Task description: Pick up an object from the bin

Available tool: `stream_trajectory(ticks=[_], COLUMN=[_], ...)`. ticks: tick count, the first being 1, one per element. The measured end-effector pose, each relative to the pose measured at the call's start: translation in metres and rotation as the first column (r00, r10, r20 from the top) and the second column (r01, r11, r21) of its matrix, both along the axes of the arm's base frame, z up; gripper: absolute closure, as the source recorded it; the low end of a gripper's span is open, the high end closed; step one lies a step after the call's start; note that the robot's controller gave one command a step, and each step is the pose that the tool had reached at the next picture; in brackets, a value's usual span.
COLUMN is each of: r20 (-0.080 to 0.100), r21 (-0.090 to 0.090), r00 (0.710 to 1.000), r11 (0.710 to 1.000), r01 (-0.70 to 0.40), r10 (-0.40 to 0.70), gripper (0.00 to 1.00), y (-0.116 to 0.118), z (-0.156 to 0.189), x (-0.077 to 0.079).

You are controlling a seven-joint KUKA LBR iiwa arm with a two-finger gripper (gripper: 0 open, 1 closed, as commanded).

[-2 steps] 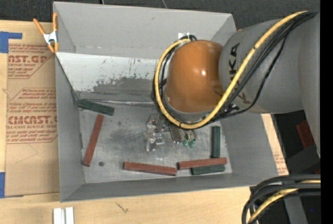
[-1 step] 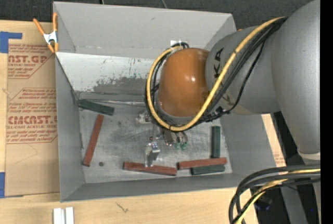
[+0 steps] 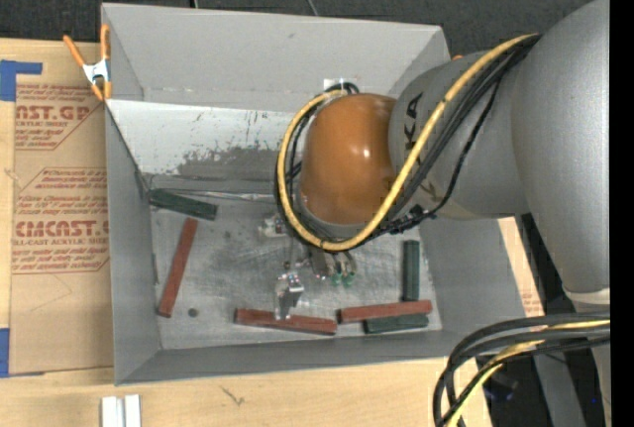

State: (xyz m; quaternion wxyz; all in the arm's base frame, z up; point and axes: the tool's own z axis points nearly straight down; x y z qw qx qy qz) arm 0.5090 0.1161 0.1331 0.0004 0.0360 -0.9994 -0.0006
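Located gripper [image 3: 291,298] low in the bin [image 3: 132,247], at front-middle of the floor, hanging beneath the orange cover [image 3: 342,158] on the wrist. Cannot tell whether open or closed; tip too cluttered to judge. Recorded nothing as held.

Noted front red-brown bar [image 3: 285,321] lying flat just ahead of the tip, touching it or barely short of it. Probably the piece addressed, though cannot confirm contact. Judged the lowered, downward-pointing posture as suited to a grasp from above, given the flat lie of that bar and the bare floor along both its long sides.

Noted second red-brown bar [image 3: 386,311] just to the right, resting against a dark green bar [image 3: 396,324]. Judged this pair harder to take singly on account of the contact. Noted right green bar [image 3: 410,269] lying flat near the right wall, close under the arm's cabling, hence awkward to reach. Noted left red-brown bar [image 3: 177,266] and rear green bar [image 3: 183,205] well apart, toward the left wall.

Judged task not yet done: no lift in evidence. Would expect a slip or a skewed lift if gripped off-centre along so long a piece.
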Motion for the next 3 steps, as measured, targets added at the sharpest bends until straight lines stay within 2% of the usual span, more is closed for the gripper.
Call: stream_trajectory(ticks=[1, 2, 3], r20=[-0.006, -0.005, 0.003], r21=[0.0, 0.0, -0.001], r00=[1.0, 1.0, 0.999], r11=[1.0, 1.0, 0.999], r01=[-0.021, -0.021, -0.048], r10=[0.021, 0.021, 0.048], gripper=[1.0, 1.0, 1.0], y=[-0.028, -0.028, -0.011], z=[-0.057, -0.057, 0.088], x=[-0.023, -0.022, -0.017])
